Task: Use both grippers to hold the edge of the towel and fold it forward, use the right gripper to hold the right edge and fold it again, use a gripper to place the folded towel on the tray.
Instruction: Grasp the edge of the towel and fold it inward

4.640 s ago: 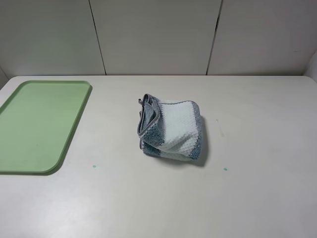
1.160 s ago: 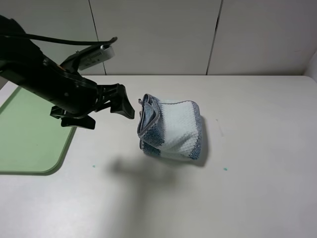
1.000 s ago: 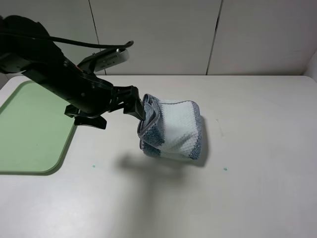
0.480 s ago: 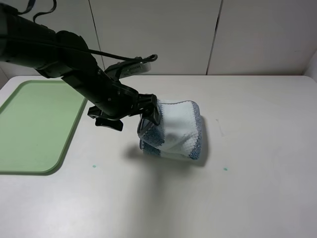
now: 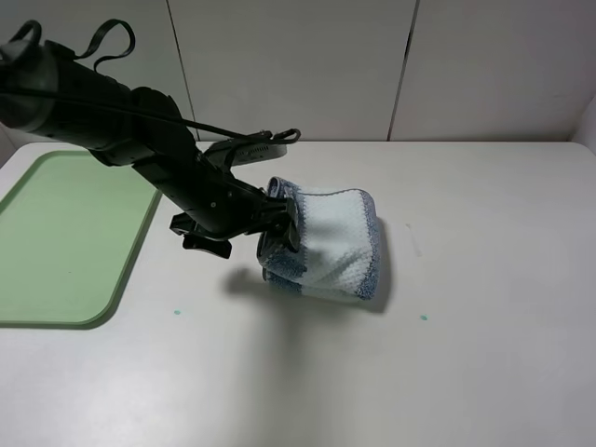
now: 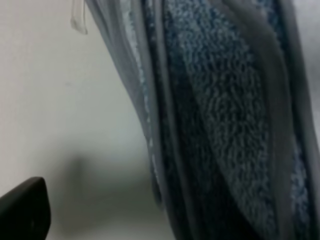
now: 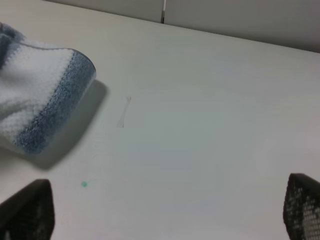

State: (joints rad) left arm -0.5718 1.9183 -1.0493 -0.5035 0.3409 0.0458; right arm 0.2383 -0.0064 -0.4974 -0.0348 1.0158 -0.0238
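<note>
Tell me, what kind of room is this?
Probably a robot test bench in a lab, not a home. The white table is almost bare, with plain panels behind it. On it are only a folded striped towel and a green tray, and a black robot arm's claw reaches for the towel.

a pale, off-white surface [image 5: 484, 372] carries everything here. the folded towel [image 5: 335, 244], striped blue-grey and white, lies on it near the middle. the light-green tray [image 5: 65, 242] lies flat on the surface well to the left of the towel, apart from it, its far left side cut off by the picture's edge. two small green specks [image 5: 177, 313] mark the surface nearer the front, one on each side of the towel.
</note>
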